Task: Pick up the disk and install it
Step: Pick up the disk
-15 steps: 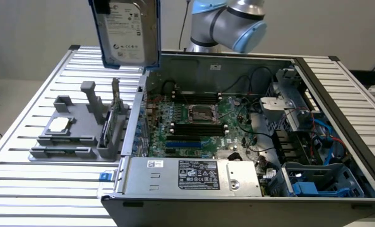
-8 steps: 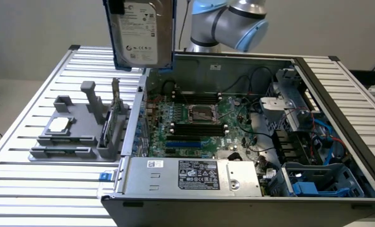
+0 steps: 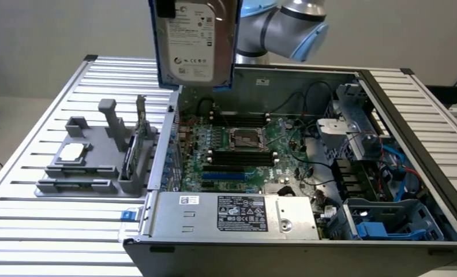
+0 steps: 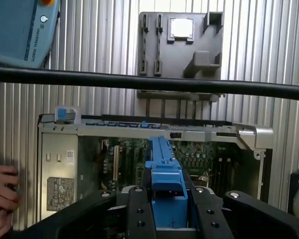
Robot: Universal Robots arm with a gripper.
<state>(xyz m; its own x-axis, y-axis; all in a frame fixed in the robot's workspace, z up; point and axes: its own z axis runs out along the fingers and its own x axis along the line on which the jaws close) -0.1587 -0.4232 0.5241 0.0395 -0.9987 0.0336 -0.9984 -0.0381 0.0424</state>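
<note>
Black fingers (image 4: 139, 211) of the tool (image 4: 170, 201) fill the near edge of the wrist view. They are closed partway, pressing from both sides on the blue carrier frame of the disk (image 4: 164, 167), so the tool has the disk in its grip.

In the exterior view the disk (image 3: 194, 40) hangs upright, clear of everything. Its white printed label faces the camera and a strip of blue frame shows along its lower edge. It is high above the far corner of the open computer case (image 3: 306, 258), on the exterior view's left side of that case. The robot arm (image 3: 283, 26) shows just beside it, toward the exterior view's right.

The case lies on its side on the slatted metal tabletop (image 3: 28, 231) with its interior exposed. Inside, the green motherboard (image 3: 236, 153) takes up the middle. A grey power supply box (image 3: 236, 214) with a white sticker sits along the near wall. A blue plastic bracket (image 3: 382, 229) stands in the near corner on the exterior view's right.

On the tabletop, just beside the case on the exterior view's left, sits a grey fixture tray (image 3: 97, 173). A small silver square chip (image 3: 71, 153) lies flat in one of its pockets.

The wrist view looks down past the disk's edge into the case, with the tray (image 4: 199, 59) and chip (image 4: 182, 28) beyond it. A black cable (image 4: 139, 82) crosses in front. A person's hand (image 4: 1, 199) rests at the edge of the picture, beside the power supply end of the case.
</note>
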